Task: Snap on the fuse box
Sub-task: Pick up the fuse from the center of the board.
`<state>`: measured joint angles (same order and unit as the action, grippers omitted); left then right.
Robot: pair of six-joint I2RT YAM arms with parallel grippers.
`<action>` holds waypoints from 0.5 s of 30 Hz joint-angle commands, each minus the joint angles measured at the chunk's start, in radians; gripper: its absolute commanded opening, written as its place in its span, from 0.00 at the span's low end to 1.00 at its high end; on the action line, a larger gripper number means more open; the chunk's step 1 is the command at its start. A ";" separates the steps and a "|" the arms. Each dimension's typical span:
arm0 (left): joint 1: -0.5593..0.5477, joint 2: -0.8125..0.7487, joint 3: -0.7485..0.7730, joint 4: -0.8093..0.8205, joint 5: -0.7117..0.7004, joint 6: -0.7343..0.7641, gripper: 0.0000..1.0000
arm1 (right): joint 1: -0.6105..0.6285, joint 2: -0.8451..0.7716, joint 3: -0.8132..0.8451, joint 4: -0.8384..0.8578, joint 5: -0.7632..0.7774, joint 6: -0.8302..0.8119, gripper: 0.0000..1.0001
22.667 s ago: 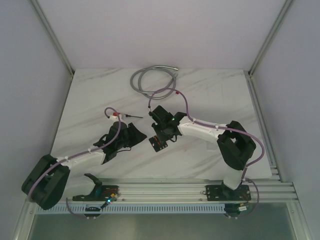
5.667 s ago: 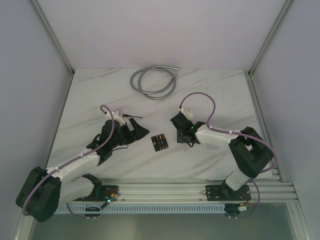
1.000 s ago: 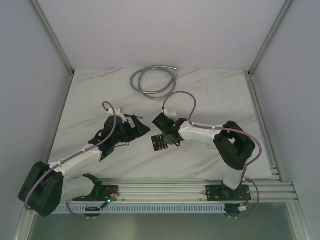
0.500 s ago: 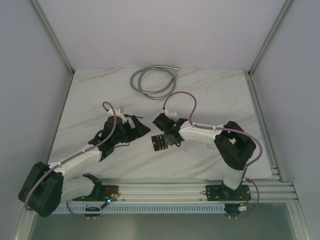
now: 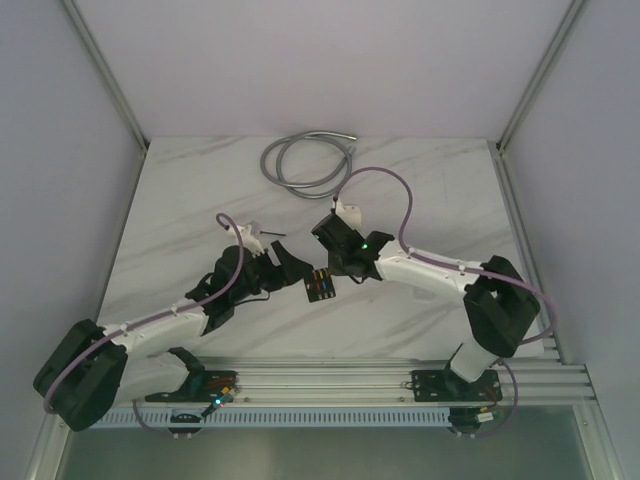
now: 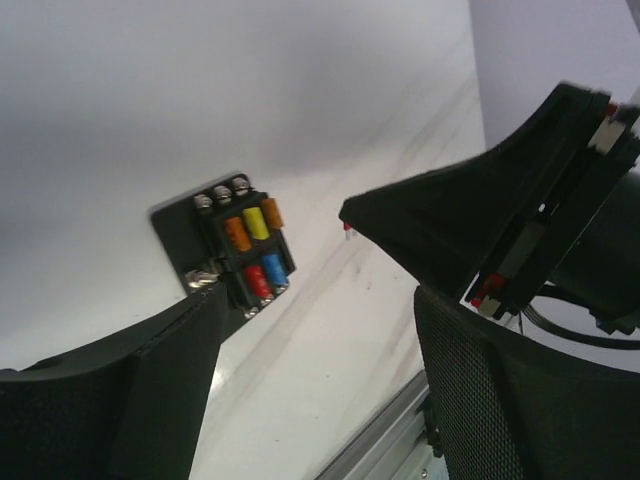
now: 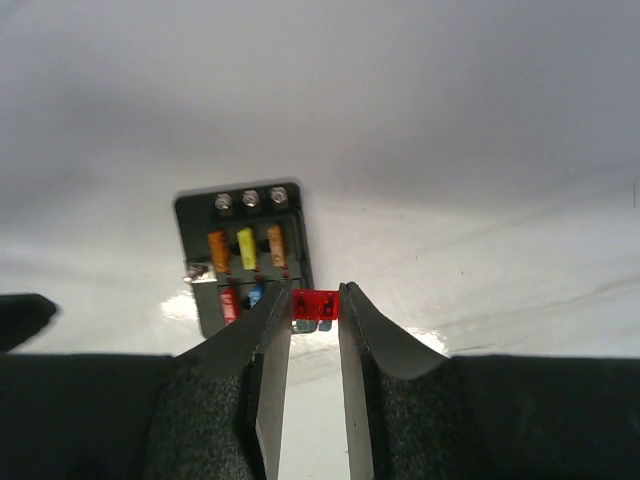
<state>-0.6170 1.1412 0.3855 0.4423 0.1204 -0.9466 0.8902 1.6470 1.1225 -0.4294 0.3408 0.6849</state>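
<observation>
Nearest you, along the aluminium rail (image 5: 340, 380), the shift shows first at the arms: your right arm's elbow has swung out to the right since half a second ago, and your left arm has stretched further in over the marble table (image 5: 190, 210). The left gripper (image 5: 296, 269), which was already close to the fuse box (image 5: 320, 286), now sits just beside its left edge. Its fingers are spread wide with nothing between them. In the left wrist view the box lies past the tip of the left-hand finger rather than in the gap, flat on the table, slots up, with orange, yellow, orange in one row and red and blue in the other. The box itself has hardly moved. Beyond it, the right gripper (image 7: 315, 297) has pulled off the box, where it was pressing a moment ago, and now hangs on its far right side. Its fingers are clamped on a small red fuse (image 7: 315, 305) pinched at the very tips. From the right wrist camera the box lies ahead of those tips and slightly left, its near corner right by the fuse; you cannot tell whether they touch. Farthest back, the grey coiled cable (image 5: 305, 165) lies as before.
</observation>
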 commanded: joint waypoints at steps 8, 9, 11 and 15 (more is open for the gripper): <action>-0.146 -0.003 -0.010 0.218 -0.185 0.058 0.66 | 0.004 -0.159 0.008 0.143 0.007 0.096 0.28; -0.153 0.001 -0.010 0.234 -0.190 0.064 0.63 | 0.004 -0.169 0.002 0.156 -0.002 0.099 0.27; -0.168 0.018 -0.005 0.264 -0.200 0.075 0.59 | 0.004 -0.188 -0.009 0.175 -0.013 0.110 0.27; -0.196 0.053 0.023 0.273 -0.236 0.102 0.49 | 0.005 -0.214 -0.028 0.206 -0.034 0.126 0.27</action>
<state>-0.7918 1.1641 0.3809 0.6502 -0.0544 -0.8940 0.8902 1.4639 1.1202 -0.2817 0.3183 0.7681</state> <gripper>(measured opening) 0.527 0.296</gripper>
